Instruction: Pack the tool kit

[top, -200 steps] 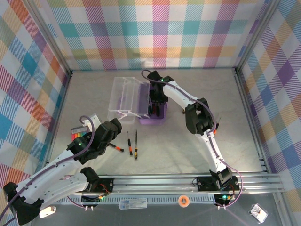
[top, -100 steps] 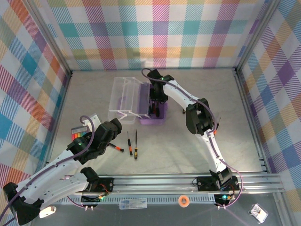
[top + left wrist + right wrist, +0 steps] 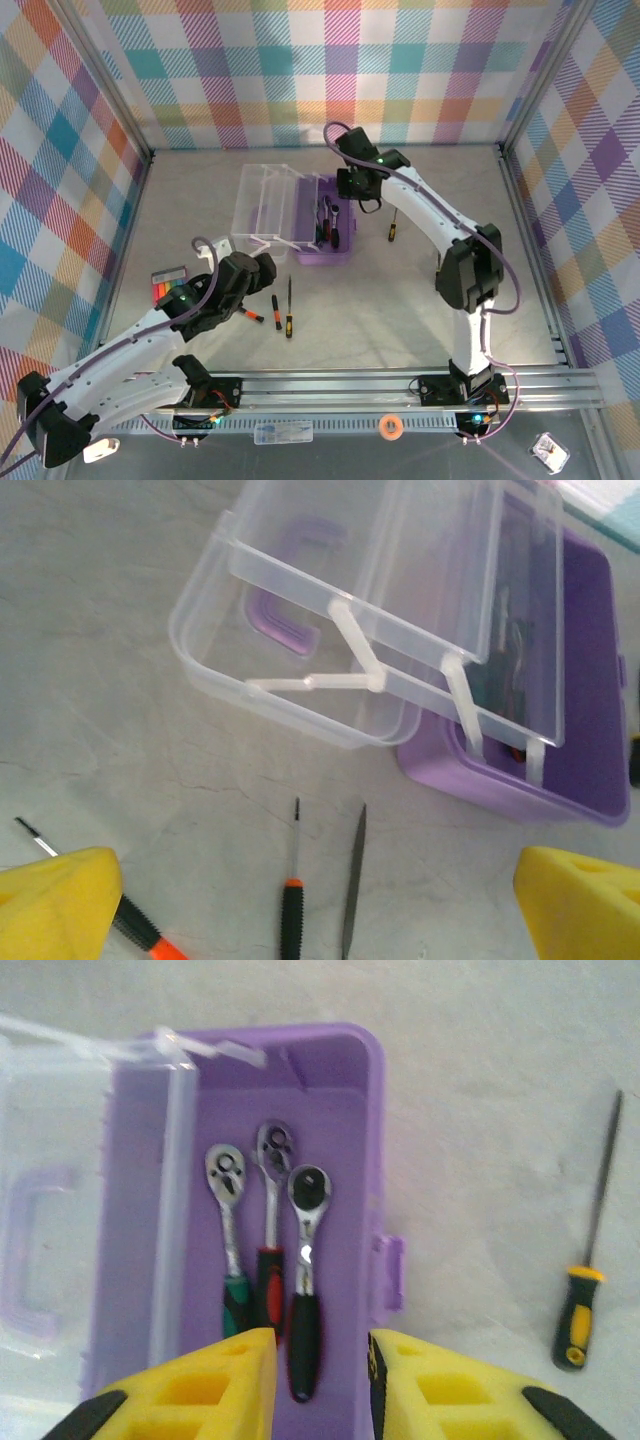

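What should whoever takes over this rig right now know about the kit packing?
Left hand: wide open, empty, over three loose tools lying on the table on the near side of the case.
Right hand: fingers slightly apart, empty, above the case.
Case: lid open, three ratchets inside.
Yellow screwdriver: on the table, right of the case.
Done: ratchets packed.
Left: put the loose tools in, close the lid.
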Controlling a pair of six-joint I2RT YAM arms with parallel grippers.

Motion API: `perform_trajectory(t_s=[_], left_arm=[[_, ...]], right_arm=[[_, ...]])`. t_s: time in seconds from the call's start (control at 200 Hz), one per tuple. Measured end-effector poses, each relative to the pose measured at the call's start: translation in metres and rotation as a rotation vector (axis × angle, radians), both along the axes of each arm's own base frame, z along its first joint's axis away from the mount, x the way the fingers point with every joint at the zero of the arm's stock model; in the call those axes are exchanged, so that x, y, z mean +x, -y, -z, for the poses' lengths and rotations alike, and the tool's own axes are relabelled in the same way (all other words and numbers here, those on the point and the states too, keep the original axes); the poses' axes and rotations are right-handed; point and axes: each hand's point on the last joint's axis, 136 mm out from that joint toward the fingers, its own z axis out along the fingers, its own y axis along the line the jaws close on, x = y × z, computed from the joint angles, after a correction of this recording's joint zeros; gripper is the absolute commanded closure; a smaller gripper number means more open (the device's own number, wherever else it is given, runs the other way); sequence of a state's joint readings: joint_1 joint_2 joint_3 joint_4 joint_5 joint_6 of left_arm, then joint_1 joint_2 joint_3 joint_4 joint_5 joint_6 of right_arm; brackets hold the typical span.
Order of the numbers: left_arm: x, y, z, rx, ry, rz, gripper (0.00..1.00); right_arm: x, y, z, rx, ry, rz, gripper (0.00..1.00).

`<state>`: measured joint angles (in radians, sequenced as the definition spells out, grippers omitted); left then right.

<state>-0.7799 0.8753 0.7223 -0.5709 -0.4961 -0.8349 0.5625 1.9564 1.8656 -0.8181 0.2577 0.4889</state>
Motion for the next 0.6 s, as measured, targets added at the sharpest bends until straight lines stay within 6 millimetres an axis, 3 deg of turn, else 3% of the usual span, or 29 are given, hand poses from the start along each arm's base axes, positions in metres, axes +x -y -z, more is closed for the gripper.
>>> perform_trajectory(t_s=[0.205,0.39,0.485,0.6], left_arm=[[0.007,0.047,0.003,-0.080,-0.016,0.188,0.00],[0.010,0.095,0.007,-0.179,-0.032,0.362,0.00],[0.010,0.110,0.014,-0.203,-0.054,0.417,0.00],[0.007,0.121,0.021,-0.220,-0.083,0.463,0.00]], right_arm=[[-0.034,0.075,0.047,-0.081,-0.110,0.096,0.62],[-0.037,0.137,0.073,-0.104,-0.189,0.189,0.61],[-0.036,0.151,0.079,-0.097,-0.209,0.212,0.61],[-0.033,0.146,0.089,-0.089,-0.226,0.195,0.60]])
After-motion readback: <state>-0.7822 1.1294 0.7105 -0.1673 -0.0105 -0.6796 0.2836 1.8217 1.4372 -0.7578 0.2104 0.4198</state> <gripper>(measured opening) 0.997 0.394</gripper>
